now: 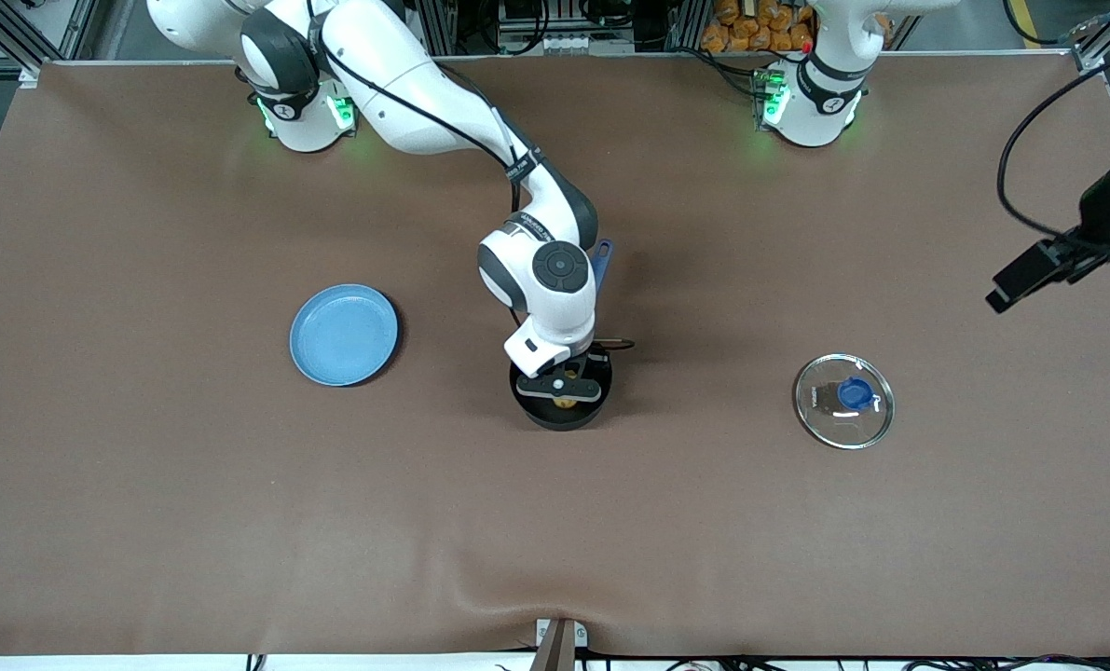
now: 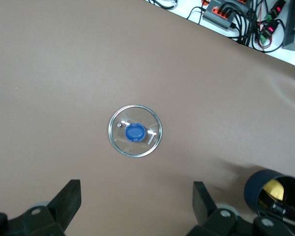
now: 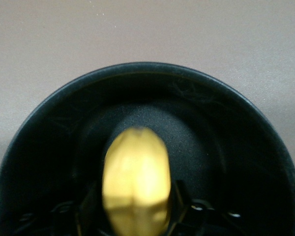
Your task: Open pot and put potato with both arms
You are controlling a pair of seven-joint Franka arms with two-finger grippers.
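The black pot (image 1: 541,414) stands open mid-table, its blue handle (image 1: 602,260) pointing toward the robots' bases. My right gripper (image 1: 561,388) is down in the pot, opening around the yellow potato (image 1: 566,403). In the right wrist view the potato (image 3: 135,172) sits between the fingers (image 3: 180,202) of the right gripper (image 3: 135,209), inside the pot (image 3: 216,123). The glass lid (image 1: 843,402) with its blue knob lies flat on the table toward the left arm's end. My left gripper (image 1: 1007,291) hangs high, open and empty. The left wrist view shows the left gripper (image 2: 136,199), the lid (image 2: 135,131) and the pot (image 2: 254,186).
A flat blue plate (image 1: 343,334) lies on the table toward the right arm's end, level with the pot. Orange items (image 1: 760,23) are heaped off the table by the left arm's base. A brown cloth (image 1: 238,522) covers the table.
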